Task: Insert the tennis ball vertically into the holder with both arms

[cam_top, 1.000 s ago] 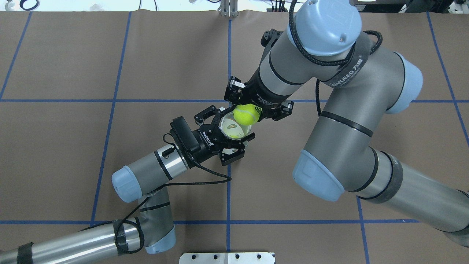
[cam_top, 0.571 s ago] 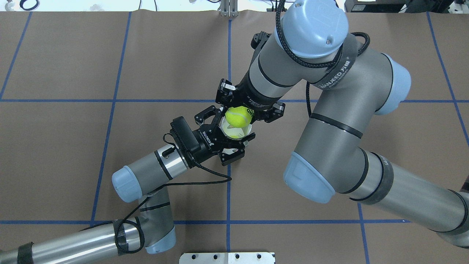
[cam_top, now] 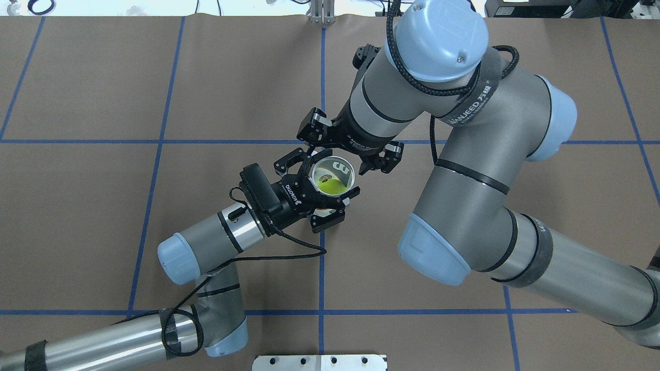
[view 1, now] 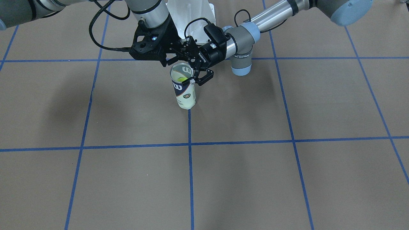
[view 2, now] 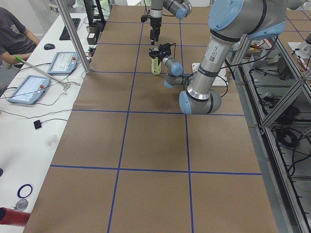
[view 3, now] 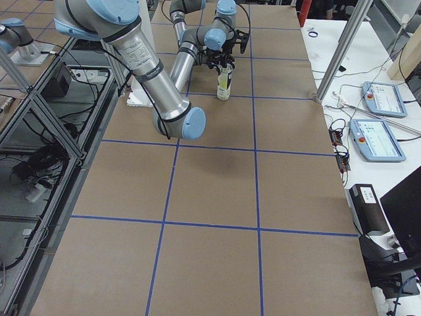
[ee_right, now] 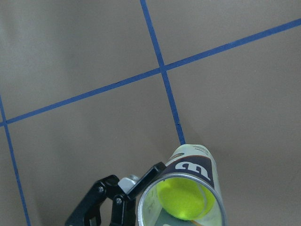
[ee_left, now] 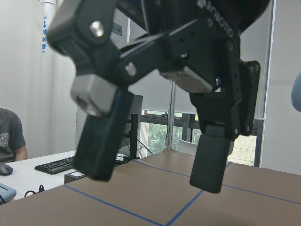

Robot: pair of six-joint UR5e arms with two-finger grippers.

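Note:
The holder (cam_top: 340, 166), a clear can with a navy "W" label, stands upright on the brown table near a blue grid crossing; it also shows in the front view (view 1: 184, 92) and the right wrist view (ee_right: 193, 165). The yellow-green tennis ball (cam_top: 332, 186) lies inside it, seen through the open top (ee_right: 181, 197). My left gripper (cam_top: 330, 176) comes in level from the side and is open around the can's upper part (view 1: 195, 76). My right gripper (cam_top: 344, 154) hangs just above the can's mouth, open and empty. In the left wrist view its fingers (ee_left: 101, 136) stand apart.
The white pedestal base (view 1: 191, 12) stands behind the can. A metal plate (cam_top: 319, 362) sits at the table's near edge. An operator (view 2: 14, 34), tablets (view 2: 29, 87) and a metal post (view 2: 73, 34) are along the far side.
My right gripper moved a little left over the can and opened. The ball left it and dropped into the holder. My left gripper stayed put around the can.

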